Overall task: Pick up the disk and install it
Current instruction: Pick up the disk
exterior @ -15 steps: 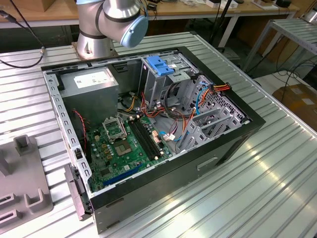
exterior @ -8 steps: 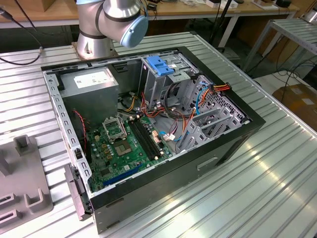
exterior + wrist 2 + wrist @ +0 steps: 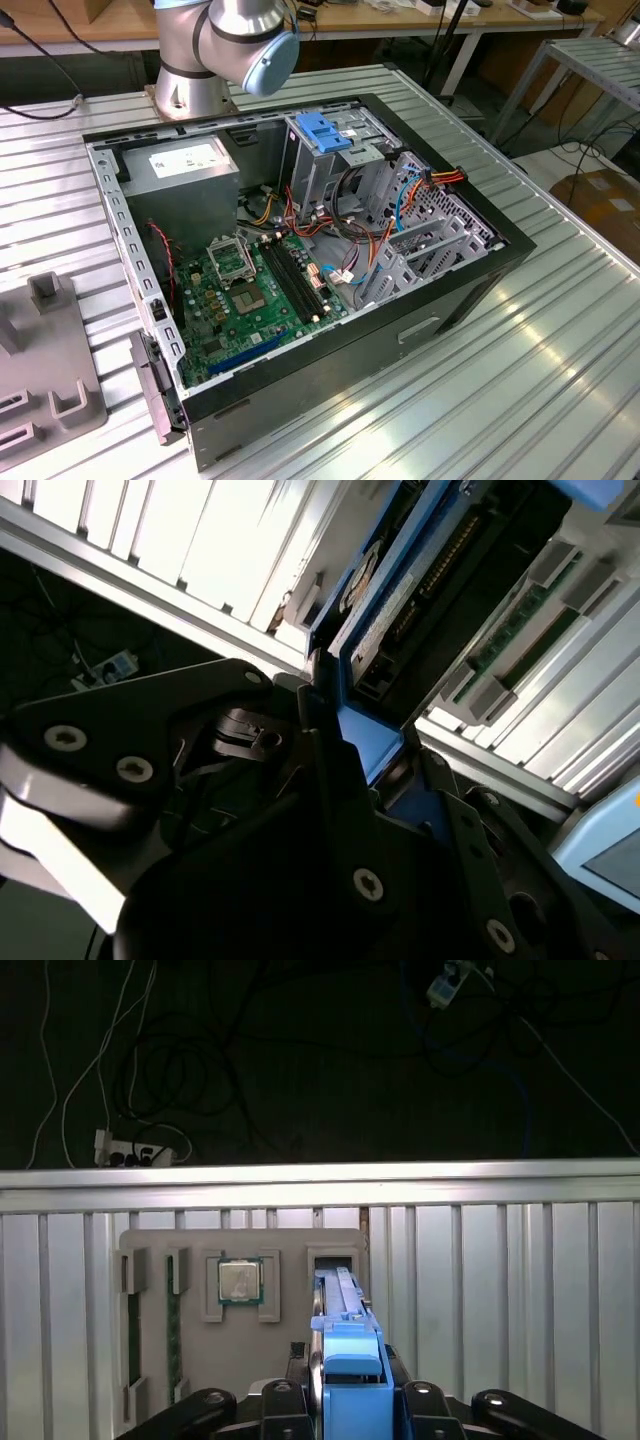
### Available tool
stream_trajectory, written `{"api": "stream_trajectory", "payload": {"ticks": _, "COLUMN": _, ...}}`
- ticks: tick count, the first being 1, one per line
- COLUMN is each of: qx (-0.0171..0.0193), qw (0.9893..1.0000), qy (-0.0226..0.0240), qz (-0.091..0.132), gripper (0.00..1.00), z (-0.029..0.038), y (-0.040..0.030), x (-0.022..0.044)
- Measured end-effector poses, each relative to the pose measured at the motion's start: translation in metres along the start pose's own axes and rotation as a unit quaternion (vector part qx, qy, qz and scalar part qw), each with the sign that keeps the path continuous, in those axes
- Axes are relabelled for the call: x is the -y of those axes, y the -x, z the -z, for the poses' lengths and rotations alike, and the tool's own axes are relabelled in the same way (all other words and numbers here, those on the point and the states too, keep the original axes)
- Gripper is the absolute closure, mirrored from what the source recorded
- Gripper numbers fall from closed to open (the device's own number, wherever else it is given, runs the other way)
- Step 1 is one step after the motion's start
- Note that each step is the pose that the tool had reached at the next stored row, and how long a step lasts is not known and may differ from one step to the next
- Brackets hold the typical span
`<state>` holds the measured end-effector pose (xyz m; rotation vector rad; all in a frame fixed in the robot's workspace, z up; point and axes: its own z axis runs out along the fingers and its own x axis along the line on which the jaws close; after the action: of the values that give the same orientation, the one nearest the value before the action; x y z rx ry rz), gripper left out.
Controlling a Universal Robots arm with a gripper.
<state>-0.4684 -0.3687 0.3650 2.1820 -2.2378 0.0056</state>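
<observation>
Here, the disk [image 3: 345, 1355] stands on edge, blue carrier toward the first wrist view, far end at a slot in the grey holder tray [image 3: 200, 1360]; gripper [image 3: 350, 1402] jaws pinch its blue frame from both sides. Processor chip [image 3: 240, 1282] in the neighbouring recess; slatted metal table [image 3: 520, 1310] beneath

Red, orange and blue cables [image 3: 385, 240] crowd the gap beside the grey metal drive cage [image 3: 310, 170] in the open black computer case [image 3: 450, 300]; the green motherboard [image 3: 240, 300] lies clear from above. At the grey plastic tray [image 3: 250, 1360], the black gripper [image 3: 348, 1385] clamps the upright blue-framed disk [image 3: 348, 1345], bare slatted aluminium table [image 3: 500, 1310] just beside.
</observation>
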Motion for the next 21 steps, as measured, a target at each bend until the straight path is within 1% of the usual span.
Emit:
{"api": "stream_trajectory", "payload": {"ticks": 3, "qx": 0.0000, "qw": 1.0000, "qy": 0.0000, "qz": 0.000, "gripper": 0.63, "z": 0.0152, "y": -0.0002, "x": -0.0001}}
{"api": "stream_trajectory", "payload": {"ticks": 6, "qx": 0.0000, "qw": 1.0000, "qy": 0.0000, "qz": 0.000, "gripper": 0.63, "z": 0.0262, "y": -0.0004, "x": -0.0002}}
{"api": "stream_trajectory", "payload": {"ticks": 8, "qx": 0.0000, "qw": 1.0000, "qy": 0.0000, "qz": 0.000, "gripper": 0.63, "z": 0.0366, "y": -0.0005, "x": -0.0003}}
{"api": "stream_trajectory", "payload": {"ticks": 9, "qx": 0.0000, "qw": 1.0000, "qy": 0.0000, "qz": 0.000, "gripper": 0.63, "z": 0.0402, "y": -0.0006, "x": -0.0003}}
{"api": "stream_trajectory", "payload": {"ticks": 12, "qx": 0.0000, "qw": 1.0000, "qy": 0.0001, "qz": 0.000, "gripper": 0.63, "z": 0.0594, "y": -0.0008, "x": -0.0005}}
{"api": "stream_trajectory", "payload": {"ticks": 15, "qx": 0.0000, "qw": 1.0000, "qy": 0.0000, "qz": 0.000, "gripper": 0.63, "z": 0.0713, "y": -0.0010, "x": -0.0006}}
{"api": "stream_trajectory", "payload": {"ticks": 17, "qx": 0.0000, "qw": 1.0000, "qy": 0.0000, "qz": 0.000, "gripper": 0.63, "z": 0.0811, "y": -0.0011, "x": -0.0007}}
{"api": "stream_trajectory", "payload": {"ticks": 20, "qx": 0.0000, "qw": 1.0000, "qy": 0.0000, "qz": 0.000, "gripper": 0.63, "z": 0.0934, "y": -0.0013, "x": -0.0008}}
{"api": "stream_trajectory", "payload": {"ticks": 21, "qx": 0.0000, "qw": 1.0000, "qy": -0.0001, "qz": 0.000, "gripper": 0.63, "z": 0.0992, "y": -0.0014, "x": -0.0009}}
